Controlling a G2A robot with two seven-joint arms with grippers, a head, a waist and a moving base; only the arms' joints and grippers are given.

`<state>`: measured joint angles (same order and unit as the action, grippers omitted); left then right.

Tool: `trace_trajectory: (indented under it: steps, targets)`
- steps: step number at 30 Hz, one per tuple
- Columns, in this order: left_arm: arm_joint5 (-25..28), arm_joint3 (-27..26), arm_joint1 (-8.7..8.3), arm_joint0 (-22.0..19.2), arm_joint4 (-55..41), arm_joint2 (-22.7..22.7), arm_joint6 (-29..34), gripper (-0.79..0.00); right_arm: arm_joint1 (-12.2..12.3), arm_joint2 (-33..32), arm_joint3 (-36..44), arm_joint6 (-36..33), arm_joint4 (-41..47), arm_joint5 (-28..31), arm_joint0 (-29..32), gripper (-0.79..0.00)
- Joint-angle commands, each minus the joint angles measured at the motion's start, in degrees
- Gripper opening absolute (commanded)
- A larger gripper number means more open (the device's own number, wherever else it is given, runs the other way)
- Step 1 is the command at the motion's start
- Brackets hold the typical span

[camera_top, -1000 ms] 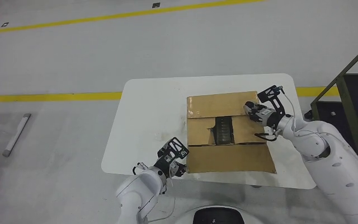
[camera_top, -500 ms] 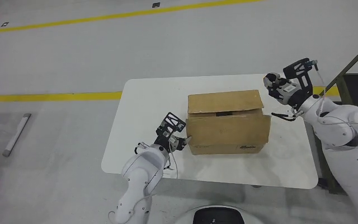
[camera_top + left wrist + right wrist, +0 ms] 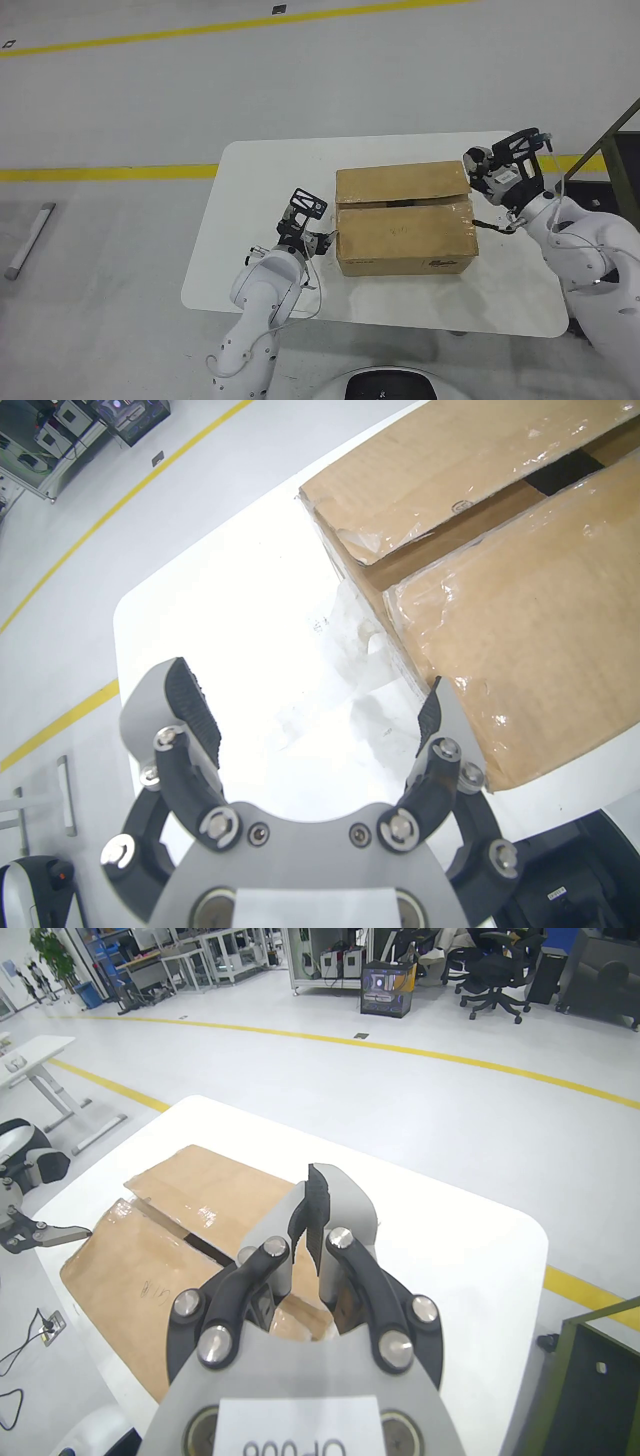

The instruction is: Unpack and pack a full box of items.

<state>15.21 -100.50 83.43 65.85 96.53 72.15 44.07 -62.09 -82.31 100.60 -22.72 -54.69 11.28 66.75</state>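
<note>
A brown cardboard box (image 3: 405,215) stands in the middle of the white table (image 3: 260,200). Its two taped top flaps are folded down, with a narrow dark slit between them (image 3: 560,470). My left gripper (image 3: 320,240) is at the box's left end, open (image 3: 315,710), and one finger (image 3: 432,712) is against the corner of the near flap (image 3: 525,600). My right gripper (image 3: 472,163) hovers over the box's far right corner. Its fingers (image 3: 312,1208) are shut with nothing between them, above the box top (image 3: 165,1248). The box's contents are hidden.
A loose piece of clear tape (image 3: 360,650) lies on the table beside the box's left end. A dark green metal frame (image 3: 610,150) stands just off the table's right edge. Bare tabletop lies left of the box and along the front.
The box's flaps, spread open a second ago with dark items showing, are now folded down. The right gripper lifted away and now hovers over the far right corner. The left gripper moved up to the box's end.
</note>
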Motion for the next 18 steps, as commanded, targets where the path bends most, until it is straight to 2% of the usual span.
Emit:
trace_trajectory:
  steps: [1,6,11,18]
  targets:
    - [-0.12,0.04,-0.04,-0.08,-0.13,0.04,0.02,0.000,-0.49,3.16,-1.46,1.78,-1.48,-2.34,-0.34,-0.785]
    - [-0.03,-0.01,-0.22,-0.06,-0.04,0.28,0.35,0.000,-1.57,9.77,-6.67,2.38,-5.90,-5.20,-3.42,-0.785]
    - [-0.46,-1.24,-0.52,1.01,-0.10,1.61,1.18,0.000,-2.30,12.57,-9.79,2.58,-6.32,-6.02,-4.88,-0.785]
    - [0.66,-6.49,-1.31,6.11,0.31,4.56,4.21,0.000,-2.87,14.06,-11.43,2.53,-6.81,-6.31,-5.44,-0.785]
